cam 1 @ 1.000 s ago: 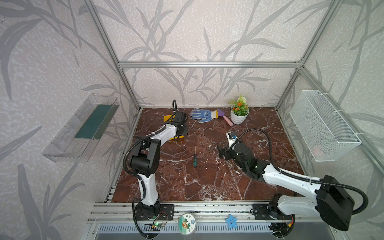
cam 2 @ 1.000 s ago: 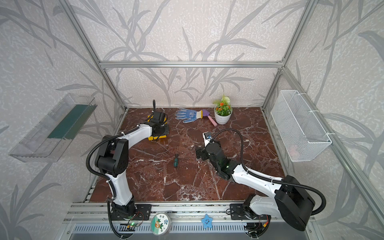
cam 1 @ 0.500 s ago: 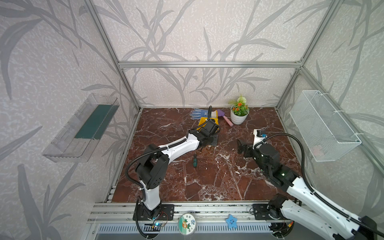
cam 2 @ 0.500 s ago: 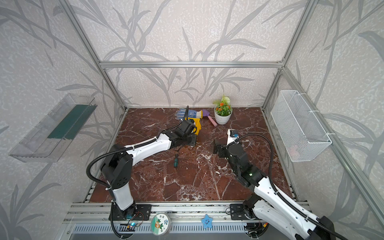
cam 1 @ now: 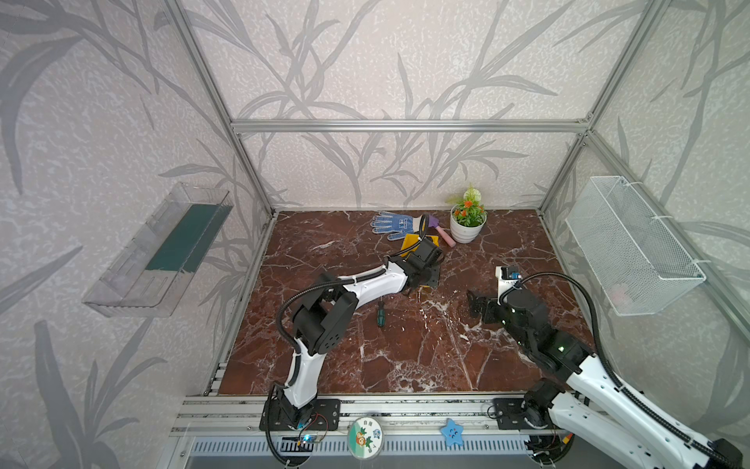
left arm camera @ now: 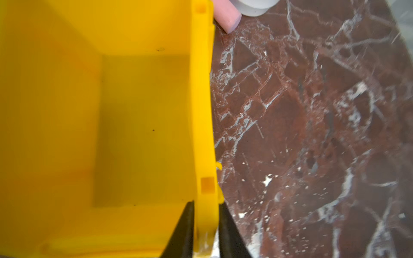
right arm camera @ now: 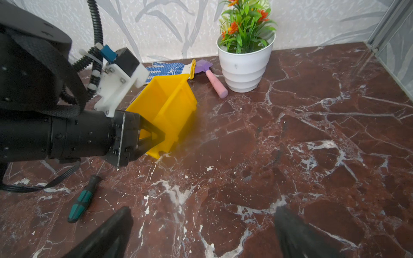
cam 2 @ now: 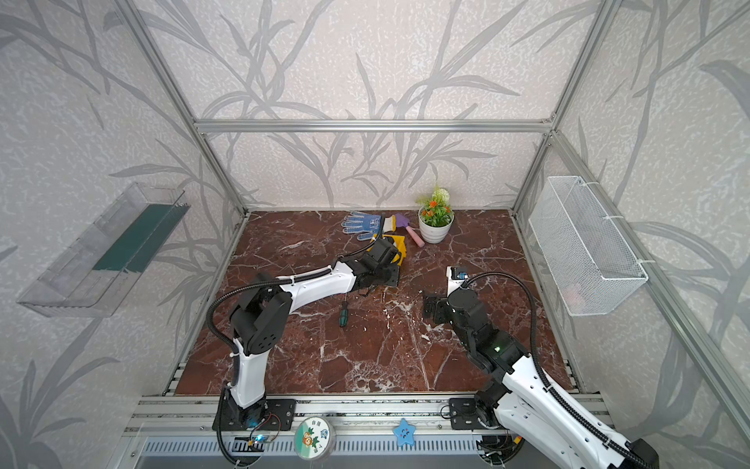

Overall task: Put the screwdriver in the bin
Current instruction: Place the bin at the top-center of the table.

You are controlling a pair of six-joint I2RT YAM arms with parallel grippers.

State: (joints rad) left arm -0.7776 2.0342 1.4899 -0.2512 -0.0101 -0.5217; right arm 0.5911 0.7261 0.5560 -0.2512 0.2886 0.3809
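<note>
The screwdriver (cam 1: 380, 316) (cam 2: 344, 314) (right arm camera: 82, 198), green and black, lies flat on the marble floor, just in front of the left forearm. The yellow bin (cam 1: 408, 239) (cam 2: 399, 247) (right arm camera: 169, 100) stands on the floor behind it, beside the glove, and nothing lies inside it. My left gripper (cam 1: 430, 272) (left arm camera: 206, 203) (right arm camera: 163, 136) straddles the bin's side wall (left arm camera: 204, 111), one finger inside and one outside. A thin gap shows at the outer finger, so the gripper is slightly open. My right gripper (cam 1: 473, 302) (cam 2: 428, 302) (right arm camera: 201, 212) hovers wide open and holds nothing, to the right of the screwdriver.
A blue-and-white glove (cam 1: 391, 225), a purple-and-pink toy trowel (cam 1: 442, 233) and a white potted plant (cam 1: 466, 227) crowd the back wall near the bin. A wire-mesh basket (cam 1: 633, 247) hangs on the right wall and a clear tray (cam 1: 162, 251) on the left.
My left arm has carried the bin from the far left to the back middle, and its jaws have loosened. My right arm has pulled back to the right, away from the screwdriver.
</note>
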